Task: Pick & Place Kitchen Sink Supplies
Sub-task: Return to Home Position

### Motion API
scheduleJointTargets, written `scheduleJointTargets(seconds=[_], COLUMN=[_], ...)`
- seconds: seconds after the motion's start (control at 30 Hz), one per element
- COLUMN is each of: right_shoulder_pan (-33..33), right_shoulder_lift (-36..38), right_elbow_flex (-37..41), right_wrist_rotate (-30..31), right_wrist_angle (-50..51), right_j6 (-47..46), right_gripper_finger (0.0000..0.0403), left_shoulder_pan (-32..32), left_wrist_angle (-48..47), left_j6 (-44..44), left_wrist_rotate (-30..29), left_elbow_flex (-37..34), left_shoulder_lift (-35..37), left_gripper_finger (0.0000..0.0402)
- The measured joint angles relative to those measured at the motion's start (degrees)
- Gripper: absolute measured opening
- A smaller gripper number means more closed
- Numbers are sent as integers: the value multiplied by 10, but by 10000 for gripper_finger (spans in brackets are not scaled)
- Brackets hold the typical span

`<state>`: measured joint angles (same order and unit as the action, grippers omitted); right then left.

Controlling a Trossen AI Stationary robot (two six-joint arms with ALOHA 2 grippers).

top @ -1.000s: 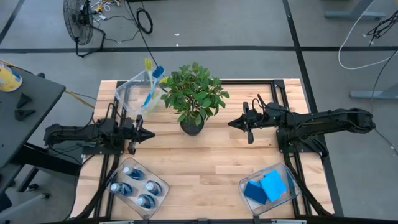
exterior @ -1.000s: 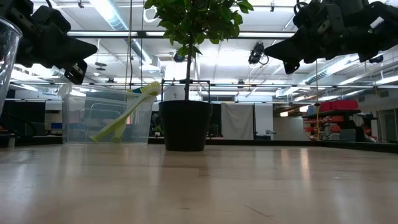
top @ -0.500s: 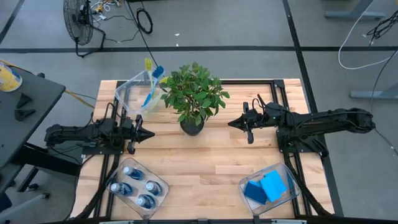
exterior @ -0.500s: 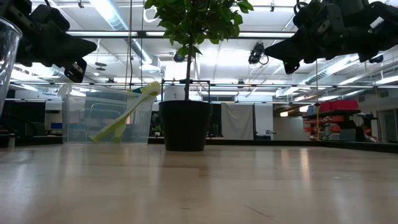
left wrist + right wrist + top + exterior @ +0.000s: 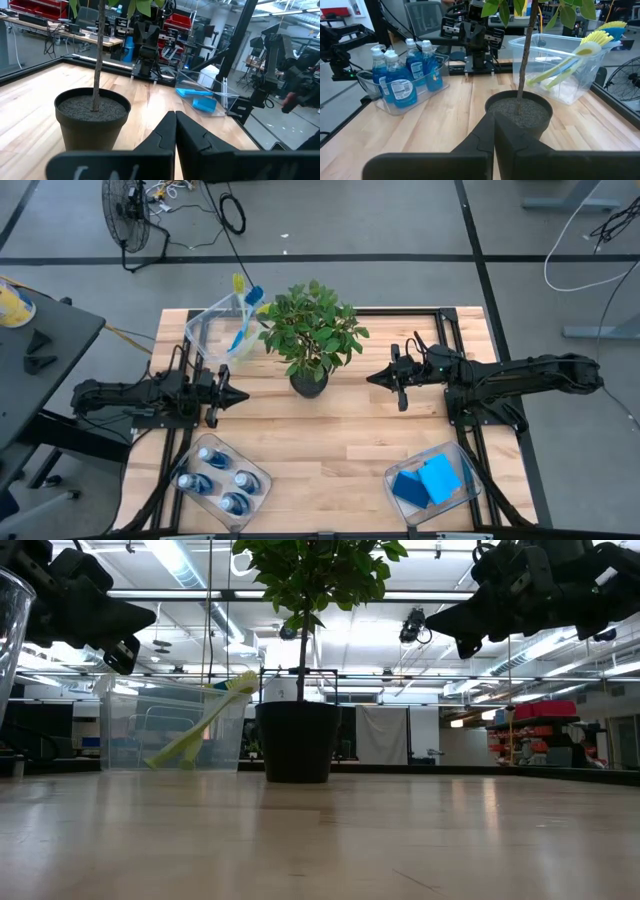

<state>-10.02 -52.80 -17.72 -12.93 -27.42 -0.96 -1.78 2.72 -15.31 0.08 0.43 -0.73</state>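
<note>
Several blue bottles (image 5: 220, 480) (image 5: 407, 67) stand upright in a clear bin at the table's near left. Blue sponges (image 5: 428, 480) (image 5: 200, 98) lie flat in a clear bin at the near right. Yellow-green dish brushes (image 5: 240, 315) (image 5: 570, 60) (image 5: 200, 725) lean on the wall of a clear bin at the far left. My left gripper (image 5: 243, 394) (image 5: 175, 122) hovers shut at the table's left, pointing at the plant pot. My right gripper (image 5: 372, 378) (image 5: 494, 122) hovers shut at the right, also facing the pot.
A leafy potted plant (image 5: 312, 340) (image 5: 297, 740) stands mid-table between the two grippers. The clear bins (image 5: 195, 330) (image 5: 465, 470) (image 5: 262, 480) sit at three corners. Bare wood lies in the table's near middle (image 5: 330, 450).
</note>
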Motion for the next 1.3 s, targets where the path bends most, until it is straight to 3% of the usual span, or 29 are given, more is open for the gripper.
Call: scheduleJointTargets(seconds=[0.67, 0.9, 1.3], right_shoulder_pan=[0, 0, 0], right_shoulder_lift=[0, 0, 22], right_elbow_flex=[0, 0, 16], right_wrist_rotate=[0, -46, -46], right_wrist_angle=[-3, 3, -6], right_j6=[18, 16, 19], right_gripper_finger=[9, 9, 9], left_shoulder_pan=[0, 0, 0], left_wrist_angle=[0, 0, 0], left_j6=[0, 0, 0], left_wrist_rotate=[0, 0, 0], left_elbow_flex=[0, 0, 0], left_shoulder_lift=[0, 0, 0], left_gripper_finger=[7, 7, 7])
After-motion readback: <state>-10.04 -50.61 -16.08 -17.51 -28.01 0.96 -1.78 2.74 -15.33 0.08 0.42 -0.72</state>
